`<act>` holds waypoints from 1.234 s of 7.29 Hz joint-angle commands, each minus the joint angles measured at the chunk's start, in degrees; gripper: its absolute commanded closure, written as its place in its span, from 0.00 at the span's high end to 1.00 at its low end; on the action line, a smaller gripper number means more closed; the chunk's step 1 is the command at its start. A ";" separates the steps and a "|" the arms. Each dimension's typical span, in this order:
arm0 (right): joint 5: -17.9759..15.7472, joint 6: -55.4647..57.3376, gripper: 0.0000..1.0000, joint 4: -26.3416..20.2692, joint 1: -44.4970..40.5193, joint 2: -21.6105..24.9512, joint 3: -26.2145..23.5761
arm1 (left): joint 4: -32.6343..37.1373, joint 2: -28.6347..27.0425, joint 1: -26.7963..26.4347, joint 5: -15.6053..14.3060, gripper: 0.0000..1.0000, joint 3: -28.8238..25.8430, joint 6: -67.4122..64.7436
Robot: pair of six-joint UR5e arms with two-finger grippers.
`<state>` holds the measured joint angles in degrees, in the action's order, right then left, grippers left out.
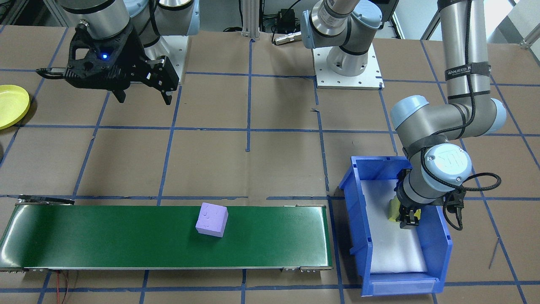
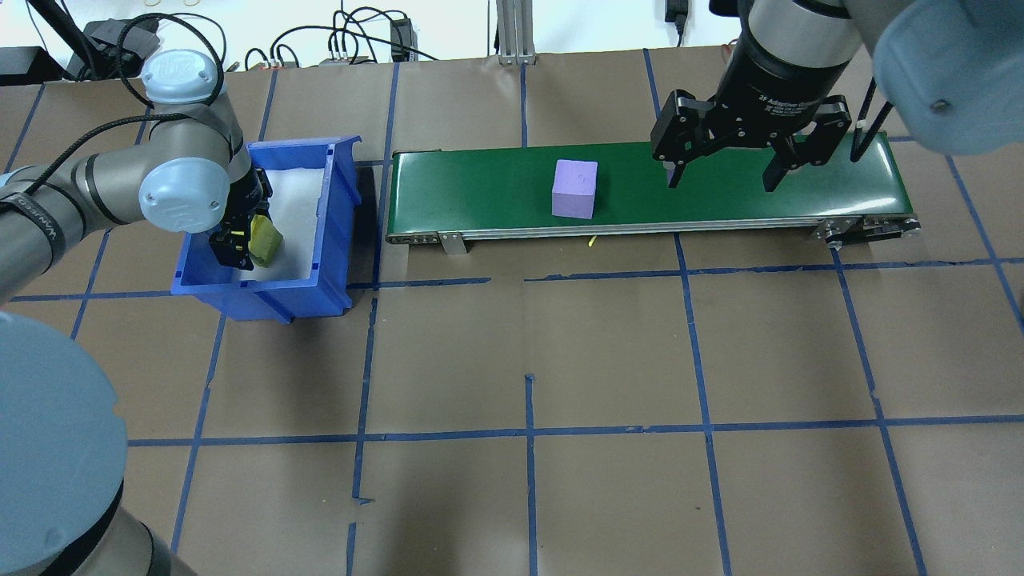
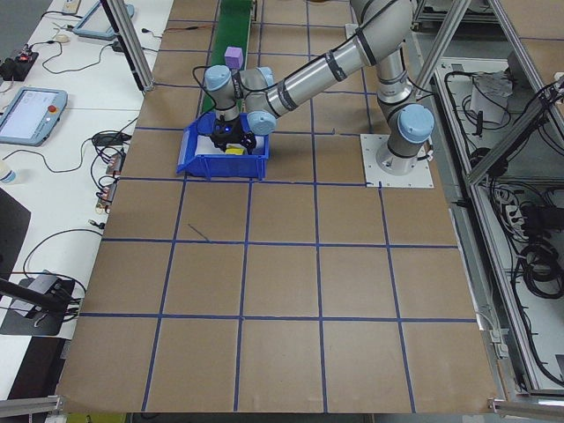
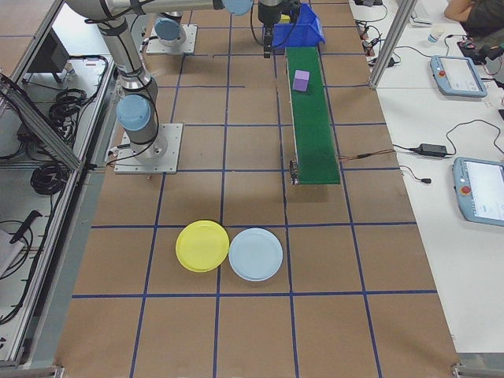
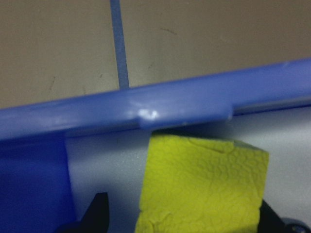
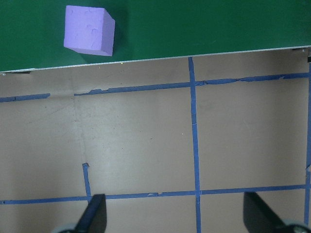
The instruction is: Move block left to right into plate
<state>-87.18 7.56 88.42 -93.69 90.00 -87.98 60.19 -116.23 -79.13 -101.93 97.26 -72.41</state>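
A purple block [image 1: 211, 219] [image 2: 574, 188] [image 6: 89, 30] lies on the green conveyor belt [image 1: 105, 236] [image 2: 480, 192], near its middle. My left gripper [image 2: 244, 244] [image 5: 184, 213] is down inside the blue bin [image 2: 336, 200] [image 1: 354, 202]. It is open, with a yellow block [image 5: 204, 184] [image 2: 266, 238] between its fingers and a gap on one side. My right gripper [image 2: 723, 184] [image 1: 143, 99] hangs open and empty, high above the table, toward the belt's right end and apart from the purple block. The yellow plate [image 1: 10, 105] [image 4: 202, 246] lies far out on the robot's right side.
A pale blue plate [image 4: 255, 253] lies beside the yellow one. The bin has a white lining [image 1: 392, 249] and stands just off the belt's left end. Blue tape lines cross the brown table. Side tables hold cables and tablets [image 4: 457, 75].
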 commanded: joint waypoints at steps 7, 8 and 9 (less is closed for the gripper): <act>-0.01 -0.52 1.00 0.26 0.26 -0.18 -0.61 | 6.55 3.57 -14.90 10.20 0.18 -17.99 9.49; -0.01 -0.53 1.00 0.26 1.05 -0.26 -0.61 | 2.95 0.59 -17.18 10.96 0.18 -17.99 6.09; -0.01 -0.61 1.00 0.09 0.97 -0.52 -0.79 | 2.48 -1.70 -19.72 10.79 0.18 -17.81 3.71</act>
<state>-87.19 7.07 88.63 -92.96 89.71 -88.65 64.52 -115.04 -95.92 -92.12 79.43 -65.81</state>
